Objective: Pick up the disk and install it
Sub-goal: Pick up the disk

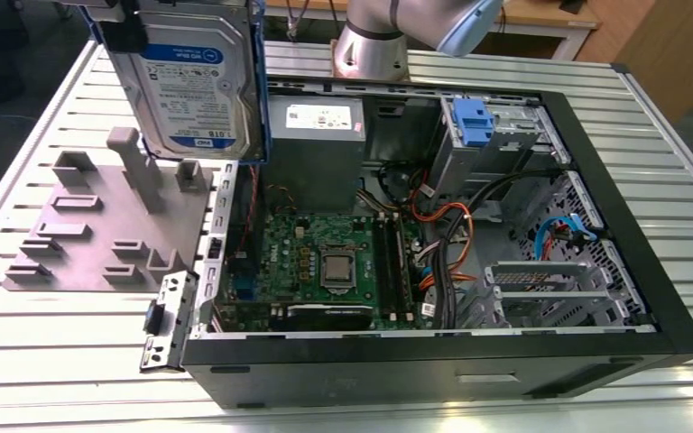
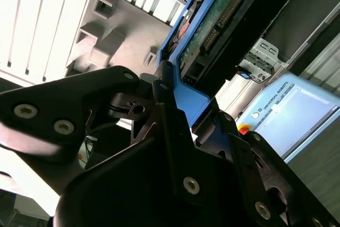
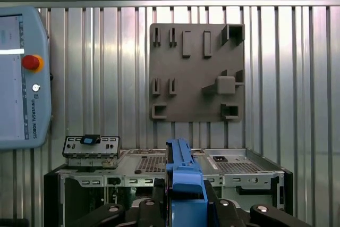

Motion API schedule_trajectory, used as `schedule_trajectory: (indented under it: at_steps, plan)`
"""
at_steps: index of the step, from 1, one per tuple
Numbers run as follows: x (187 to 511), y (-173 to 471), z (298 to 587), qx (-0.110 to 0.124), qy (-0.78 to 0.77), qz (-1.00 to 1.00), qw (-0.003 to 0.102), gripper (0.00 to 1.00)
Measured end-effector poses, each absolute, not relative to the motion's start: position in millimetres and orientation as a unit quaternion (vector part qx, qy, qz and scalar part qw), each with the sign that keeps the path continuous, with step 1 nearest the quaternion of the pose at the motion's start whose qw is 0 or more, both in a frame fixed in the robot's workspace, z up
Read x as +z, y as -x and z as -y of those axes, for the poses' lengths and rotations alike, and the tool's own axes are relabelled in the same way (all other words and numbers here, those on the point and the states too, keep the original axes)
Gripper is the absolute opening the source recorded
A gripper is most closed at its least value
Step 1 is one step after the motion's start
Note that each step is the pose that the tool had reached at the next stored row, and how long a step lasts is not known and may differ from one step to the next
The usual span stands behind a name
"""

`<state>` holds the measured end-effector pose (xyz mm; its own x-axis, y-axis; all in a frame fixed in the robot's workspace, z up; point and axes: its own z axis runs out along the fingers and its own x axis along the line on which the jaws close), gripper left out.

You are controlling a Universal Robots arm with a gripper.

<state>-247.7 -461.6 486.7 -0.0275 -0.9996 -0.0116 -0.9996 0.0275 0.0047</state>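
Observation:
The disk point(image 1: 190, 81), a silver drive with a white-and-blue label in a blue carrier, hangs upright in the air at the exterior view's upper left. It is above the grey fixture plate point(image 1: 82, 225) and just outside the open computer case point(image 1: 635, 225). In the second wrist view my gripper point(image 2: 186, 104) is shut on the carrier's blue end, and the disk's point(image 2: 212, 25) green circuit board faces the camera. In the first wrist view the disk's point(image 3: 183, 168) blue edge rises from between the black fingers point(image 3: 159, 187).
The case lies open on a slatted metal table, with a motherboard point(image 1: 322, 262), a grey power supply point(image 1: 317, 117) and a silver drive cage with a blue latch point(image 1: 473, 122). The arm's base point(image 1: 371, 45) stands behind the case. A teach pendant point(image 3: 21, 78) lies on the table.

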Motion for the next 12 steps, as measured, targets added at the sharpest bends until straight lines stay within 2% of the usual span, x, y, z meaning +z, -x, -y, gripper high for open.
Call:
schedule_trajectory:
  at_steps: [12]
  plan:
    - [486.7,243.3,461.6,0.006,0.697,-0.717,0.003,0.36]
